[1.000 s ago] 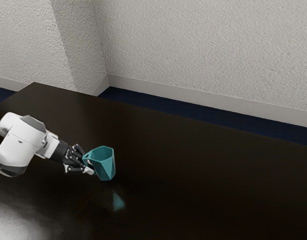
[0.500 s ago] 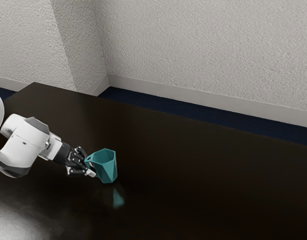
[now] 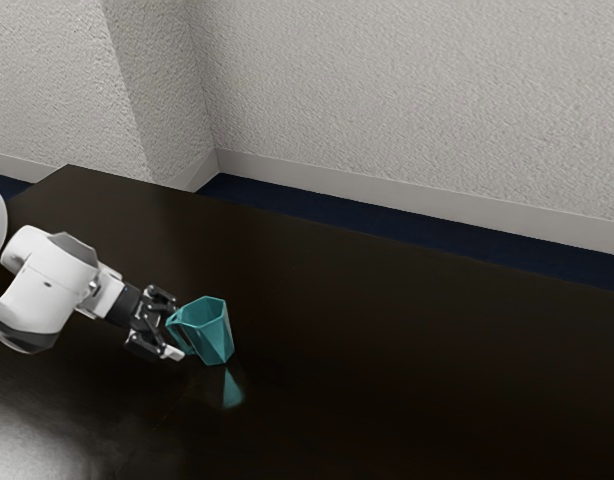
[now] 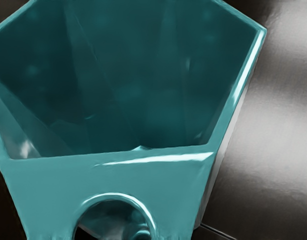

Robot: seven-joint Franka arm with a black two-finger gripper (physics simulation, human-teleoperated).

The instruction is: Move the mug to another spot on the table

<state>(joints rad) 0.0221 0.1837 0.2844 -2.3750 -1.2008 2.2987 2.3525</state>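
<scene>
A teal faceted mug (image 3: 207, 330) stands upright on the dark table (image 3: 407, 340), toward the exterior view's left, with its reflection right under its base. My gripper (image 3: 165, 326) is level with the mug, at its handle side. The fingers (image 3: 158, 296) stand spread above and below the handle and do not clamp it, so the gripper is open. In the wrist view the mug (image 4: 128, 95) is very close, its mouth facing the camera and its handle loop (image 4: 116, 217) just under the hand.
The glossy dark table stretches far toward the exterior view's right. A white wall with a skirting board (image 3: 407, 195) runs behind the table's back edge, and a wall corner (image 3: 202, 165) juts out at the back left.
The mug came down from slightly above the table and slightly tilted to standing on it. The fingers, shut on the handle before, have spread apart.
</scene>
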